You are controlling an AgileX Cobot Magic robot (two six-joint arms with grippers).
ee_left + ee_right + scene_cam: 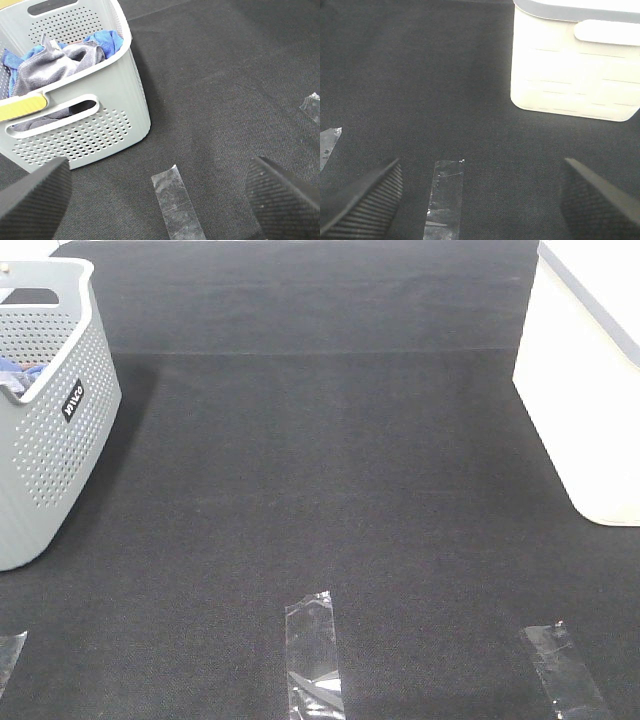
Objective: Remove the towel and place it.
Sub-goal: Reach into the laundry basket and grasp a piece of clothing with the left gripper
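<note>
**Towel not yet picked up**

Your left fingers [35,197] and right fingers [365,200] stand wide apart, holding nothing. The towel [50,65] lies crumpled in the grey basket [117,115], beside a blue cloth [103,39]. Next, reach in with the left arm and pinch the towel alone.

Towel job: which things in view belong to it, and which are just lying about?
Job: towel; grey basket holding it.
Lying about: blue cloth; yellow object; tape strips; white bin, perhaps the drop spot.

Fuzzy grey terry towel [52,65], perforated matt plastic basket [122,117], rough dark mat [330,470], glossy clear tape [175,200]
</note>
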